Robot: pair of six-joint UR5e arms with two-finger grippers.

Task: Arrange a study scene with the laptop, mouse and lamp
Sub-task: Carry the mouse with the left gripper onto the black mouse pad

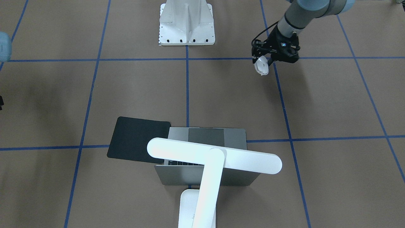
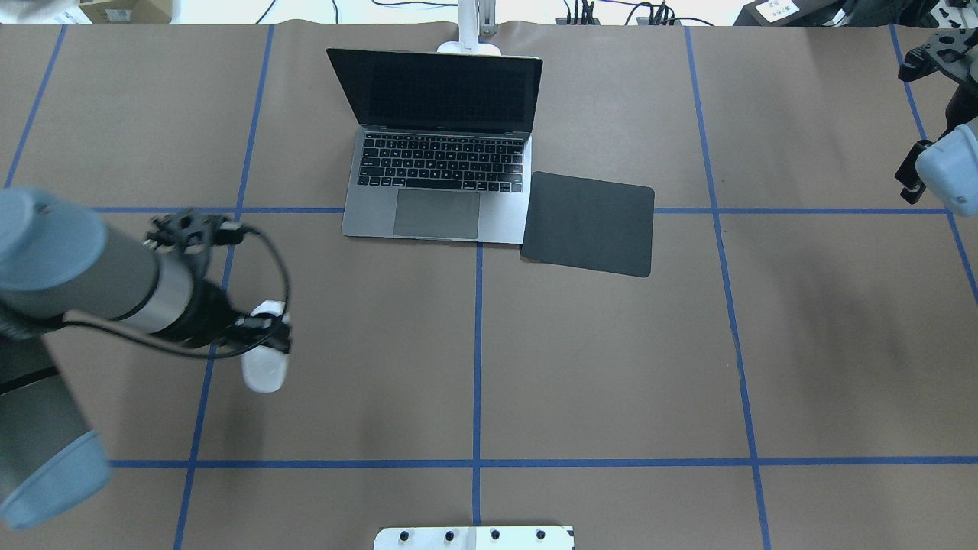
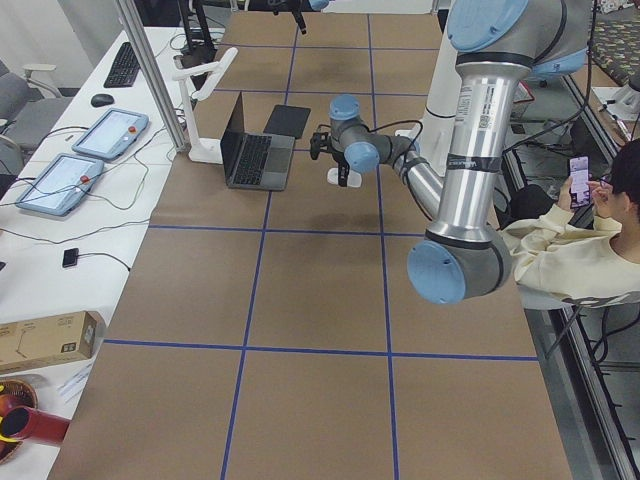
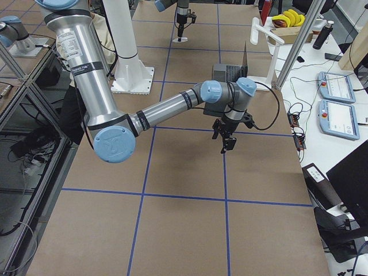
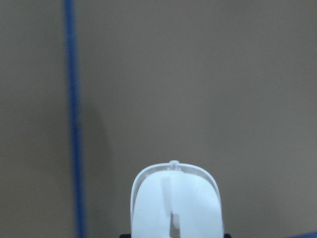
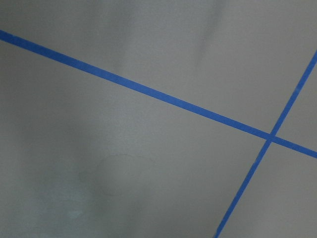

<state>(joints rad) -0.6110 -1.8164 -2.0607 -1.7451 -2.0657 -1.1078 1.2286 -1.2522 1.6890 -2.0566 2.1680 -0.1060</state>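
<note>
The white mouse (image 2: 263, 374) hangs a little above the table at the robot's left, with my left gripper (image 2: 267, 330) shut on its rear end. Its front fills the bottom of the left wrist view (image 5: 176, 203). The open grey laptop (image 2: 435, 183) stands at the table's far middle. The white lamp (image 1: 215, 155) rises behind the laptop, its bar head over the keyboard. My right gripper (image 4: 225, 146) hovers over bare table at the far right, pointing down; it is open.
A black mat (image 2: 588, 223) lies flat against the laptop's right side. The white ribbed pedestal (image 1: 186, 23) stands at the robot's edge of the table. A seated person (image 3: 570, 250) is beside the table, behind the left arm.
</note>
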